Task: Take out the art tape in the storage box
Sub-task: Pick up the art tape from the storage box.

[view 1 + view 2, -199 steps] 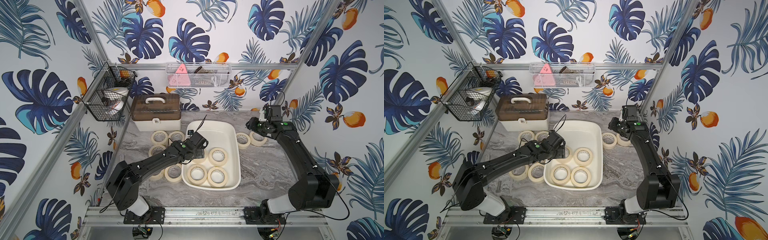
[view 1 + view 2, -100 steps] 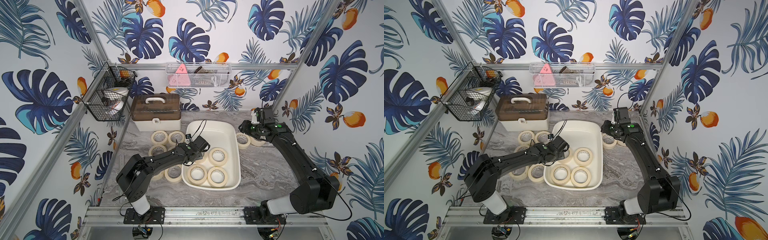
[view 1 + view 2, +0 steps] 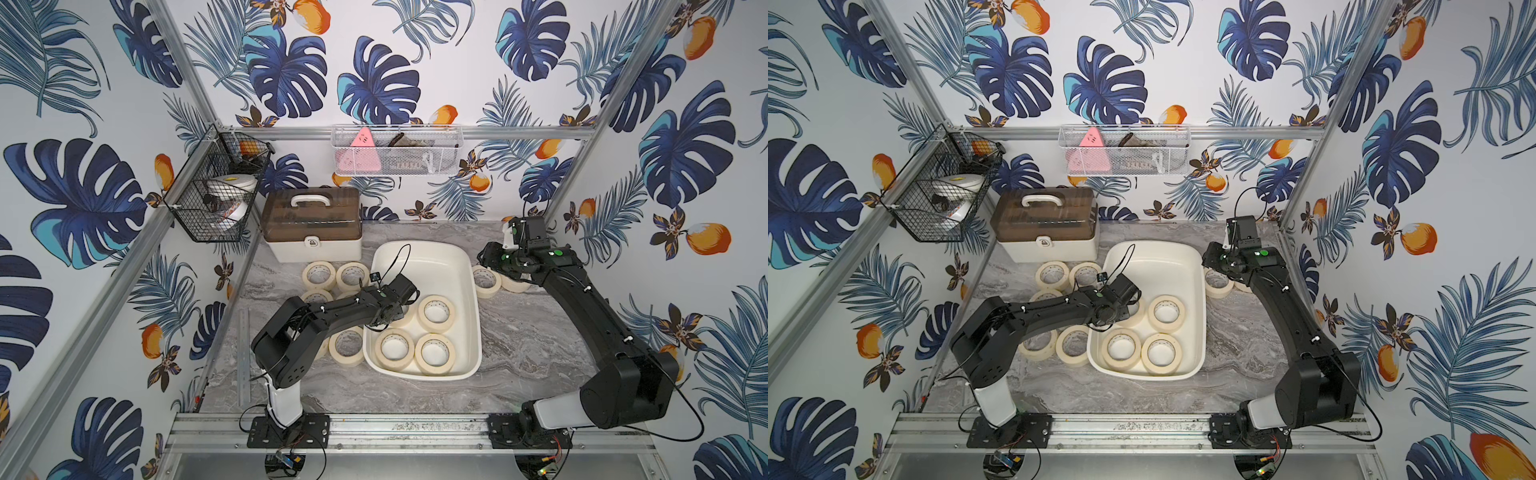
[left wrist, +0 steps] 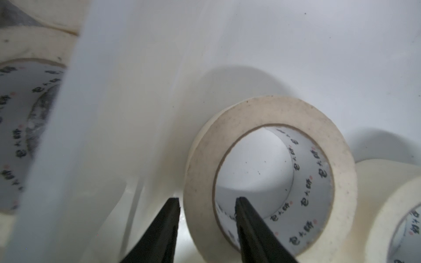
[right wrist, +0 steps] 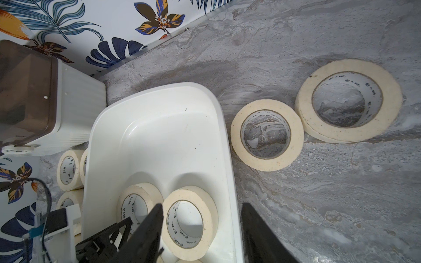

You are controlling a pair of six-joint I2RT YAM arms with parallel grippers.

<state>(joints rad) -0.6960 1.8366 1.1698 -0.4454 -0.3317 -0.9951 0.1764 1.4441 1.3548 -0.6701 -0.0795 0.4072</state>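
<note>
Tape rolls (image 3: 435, 313) all lie flat with their holes facing up, so each ring's axis stands upright and none has a long side. Four sit in the near half of the box (image 3: 428, 270), whose own length runs away from me. Three are plain in both top views. The fourth roll (image 4: 273, 111), by the wall on my left, is mostly covered there by my left arm (image 3: 340, 309).

My left gripper (image 4: 207, 201) straddles that roll's wall, one finger outside and one inside the core. The jaws are parted with a sliver of gap on each side, so nothing is gripped.

More rolls rest on the table (image 3: 519, 345) on both sides of the box, and my left arm hides some of them. My right gripper (image 5: 202, 205) hangs open above the box's right rim, holding nothing; only its finger ends show.
</note>
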